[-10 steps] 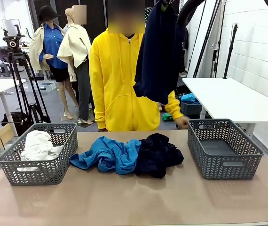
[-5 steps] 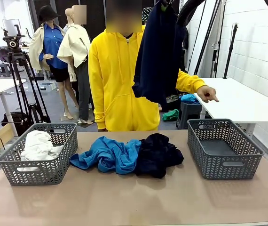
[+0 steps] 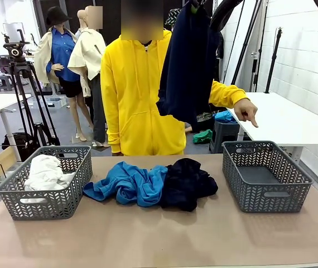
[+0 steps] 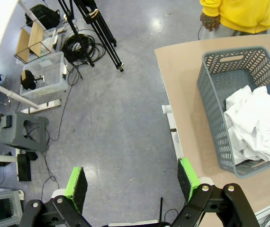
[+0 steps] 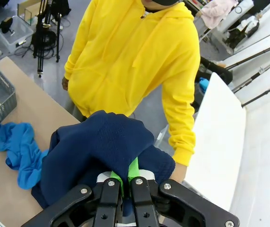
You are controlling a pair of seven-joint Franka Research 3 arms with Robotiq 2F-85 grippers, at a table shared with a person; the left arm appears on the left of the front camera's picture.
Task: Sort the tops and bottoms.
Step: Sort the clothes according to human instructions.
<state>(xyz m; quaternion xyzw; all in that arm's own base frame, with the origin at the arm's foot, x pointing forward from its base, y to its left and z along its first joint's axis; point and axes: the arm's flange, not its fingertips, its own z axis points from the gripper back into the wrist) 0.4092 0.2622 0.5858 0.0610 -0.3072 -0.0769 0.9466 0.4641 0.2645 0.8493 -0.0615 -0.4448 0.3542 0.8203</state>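
Observation:
One of the bottoms, a dark navy garment (image 3: pixel 188 61), hangs high above the table's middle with my right gripper (image 5: pixel 128 176) shut on its top fold (image 5: pixel 106 146). A second dark navy garment (image 3: pixel 186 183) lies on the table, touching a bright blue top (image 3: pixel 128 183) on its left. A white top (image 3: pixel 46 170) is piled in the left grey basket (image 3: pixel 70 192). My left gripper (image 4: pixel 131 178) stands open and holds nothing, above the floor beside the table's edge, with that basket (image 4: pixel 211 94) and the white top (image 4: pixel 256 123) to its right.
A grey basket (image 3: pixel 265 192) with nothing in it stands at the table's right. A person in a yellow hoodie (image 3: pixel 136 95) stands at the far side, one hand (image 3: pixel 247 111) pointing down toward it. A tripod (image 3: pixel 22 84) and a white table (image 3: pixel 276 117) stand behind.
The person's hand rose from beside the right basket and now points down at it. The hanging garment and both grippers have kept still.

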